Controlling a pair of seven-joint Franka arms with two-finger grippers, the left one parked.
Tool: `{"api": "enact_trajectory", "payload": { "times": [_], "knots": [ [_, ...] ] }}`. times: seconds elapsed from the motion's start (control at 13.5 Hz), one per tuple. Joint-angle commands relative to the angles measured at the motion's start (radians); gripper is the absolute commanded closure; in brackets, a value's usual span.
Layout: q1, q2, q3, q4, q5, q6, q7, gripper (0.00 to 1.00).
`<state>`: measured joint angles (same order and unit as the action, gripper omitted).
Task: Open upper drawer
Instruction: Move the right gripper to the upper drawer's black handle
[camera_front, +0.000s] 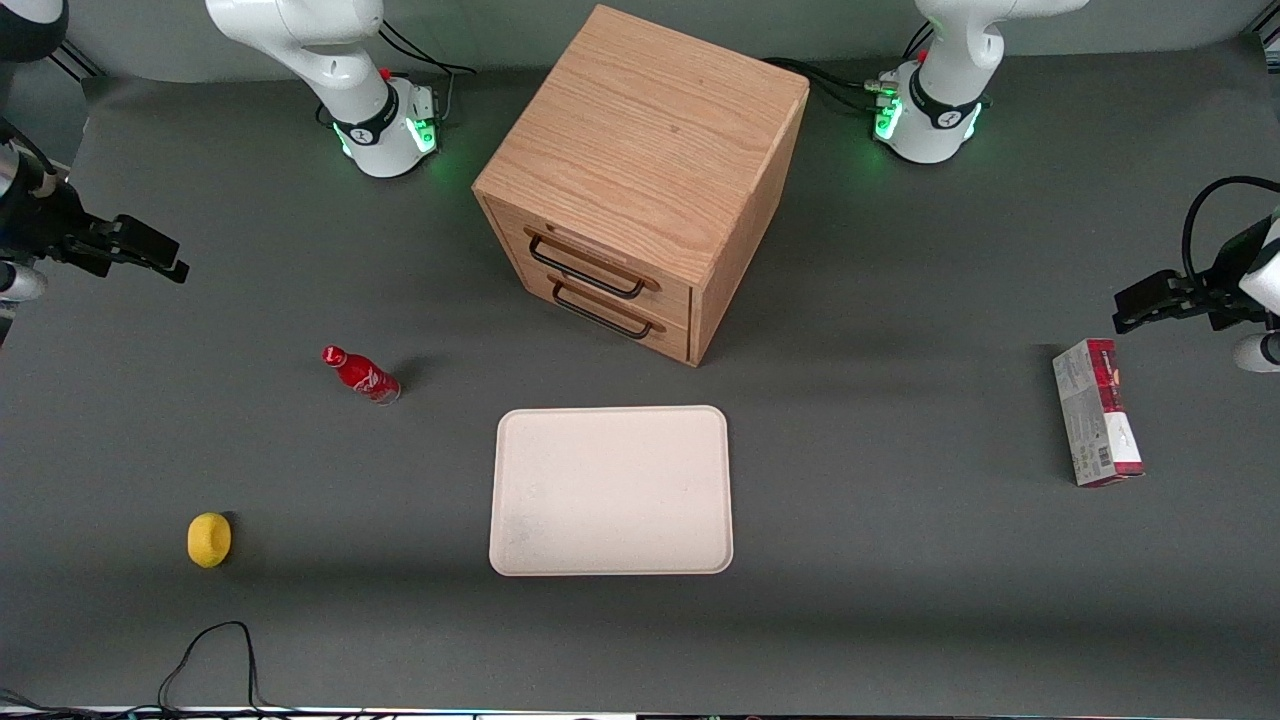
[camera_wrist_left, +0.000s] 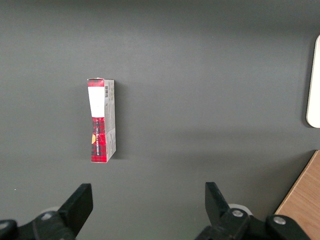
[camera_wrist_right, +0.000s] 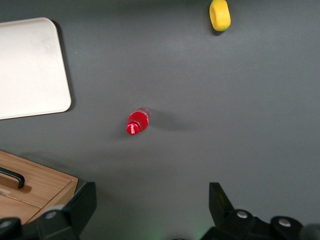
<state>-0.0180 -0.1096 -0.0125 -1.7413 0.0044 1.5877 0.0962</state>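
The oak-wood cabinet (camera_front: 640, 170) stands at the middle of the table, farther from the front camera than the tray. Its upper drawer (camera_front: 668, 293) looks closed, with its black bar handle (camera_front: 585, 268) above the lower drawer's handle (camera_front: 600, 315). My gripper (camera_front: 165, 255) hovers above the table at the working arm's end, well apart from the cabinet. It is open and empty; its fingers (camera_wrist_right: 82, 200) stand wide apart. The right wrist view shows a cabinet corner (camera_wrist_right: 40, 187) and one end of a black handle (camera_wrist_right: 12, 177); I cannot tell which drawer's.
A cream tray (camera_front: 610, 490) lies in front of the cabinet. A red bottle (camera_front: 362, 375) stands between my gripper and the tray, and a yellow ring (camera_front: 209, 540) lies nearer the front camera. A red-and-grey box (camera_front: 1097, 412) lies toward the parked arm's end.
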Motion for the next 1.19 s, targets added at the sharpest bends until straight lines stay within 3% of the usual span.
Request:
{"api": "enact_trajectory", "payload": {
  "times": [0.0,0.15,0.22,0.52,0.67,0.89,1.11],
  "knots": [
    [0.007,0.019,0.0,0.006,-0.02,0.005,-0.012,0.0],
    [0.012,0.057,0.014,0.04,-0.009,0.005,-0.009,0.0],
    [0.012,0.098,0.073,0.064,0.017,0.006,-0.025,0.0],
    [0.013,0.247,0.415,0.21,0.035,0.014,-0.029,0.0],
    [0.015,0.323,0.541,0.282,0.035,0.014,-0.076,0.0],
    [0.016,0.356,0.66,0.296,0.009,0.014,-0.098,0.0],
    [0.026,0.393,0.714,0.281,-0.024,0.015,-0.116,0.0]
  ]
}}
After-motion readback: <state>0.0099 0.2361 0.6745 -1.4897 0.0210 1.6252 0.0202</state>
